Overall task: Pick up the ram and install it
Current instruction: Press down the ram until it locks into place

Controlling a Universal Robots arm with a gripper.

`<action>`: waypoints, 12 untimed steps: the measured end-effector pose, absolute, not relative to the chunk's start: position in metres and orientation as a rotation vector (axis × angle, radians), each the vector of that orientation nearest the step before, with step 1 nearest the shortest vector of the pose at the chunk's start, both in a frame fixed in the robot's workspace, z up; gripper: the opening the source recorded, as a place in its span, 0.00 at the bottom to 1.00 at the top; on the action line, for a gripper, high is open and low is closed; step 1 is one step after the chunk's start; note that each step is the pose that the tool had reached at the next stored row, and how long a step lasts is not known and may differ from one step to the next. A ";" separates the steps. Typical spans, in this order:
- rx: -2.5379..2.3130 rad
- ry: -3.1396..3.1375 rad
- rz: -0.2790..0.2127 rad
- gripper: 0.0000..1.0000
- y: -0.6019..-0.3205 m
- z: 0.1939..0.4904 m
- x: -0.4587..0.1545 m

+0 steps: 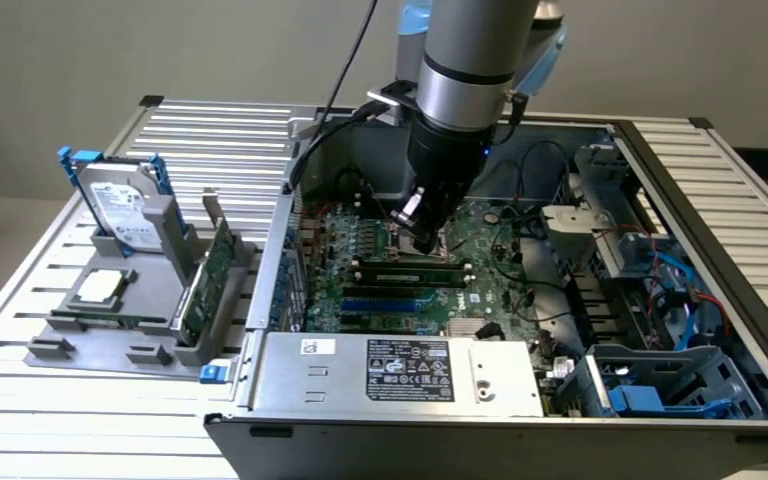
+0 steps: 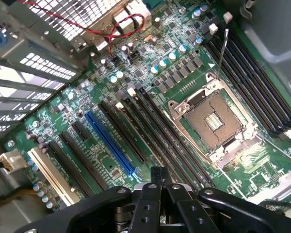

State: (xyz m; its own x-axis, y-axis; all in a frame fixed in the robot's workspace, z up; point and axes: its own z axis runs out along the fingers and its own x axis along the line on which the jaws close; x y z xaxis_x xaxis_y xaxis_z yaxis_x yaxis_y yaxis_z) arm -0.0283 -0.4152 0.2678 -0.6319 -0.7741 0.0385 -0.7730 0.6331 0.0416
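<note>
Ram is lying, as far as I can make out, as a long green strip among the motherboard's black slots inside the open computer case, directly beneath the arm. The gripper is hanging low over those slots, close to the empty processor socket. From the wrist view the gripper is showing its fingers drawn together, gripping nothing I can see.

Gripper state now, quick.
Gripper: fingers shut together, low over the motherboard beside the memory slots; they do not pinch the ram.
</note>
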 end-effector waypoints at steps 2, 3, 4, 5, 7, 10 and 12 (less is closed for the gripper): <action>1.278 -2.813 -0.034 0.11 -0.415 0.268 -0.028; 1.256 -2.823 -0.034 0.11 -0.415 0.268 -0.028; 1.234 -2.832 -0.035 0.11 -0.415 0.268 -0.028; 1.212 -2.842 -0.035 0.11 -0.415 0.268 -0.028; 1.168 -2.861 -0.036 0.11 -0.415 0.268 -0.028; 1.101 -2.887 -0.037 0.11 -0.415 0.268 -0.028; 1.058 -2.903 -0.037 0.11 -0.415 0.268 -0.028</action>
State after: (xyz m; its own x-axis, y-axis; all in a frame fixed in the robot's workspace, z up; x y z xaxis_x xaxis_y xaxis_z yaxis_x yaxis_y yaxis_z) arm -0.0283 -0.4152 0.2678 -0.7644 -0.6436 0.0398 -0.6423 0.7654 0.0403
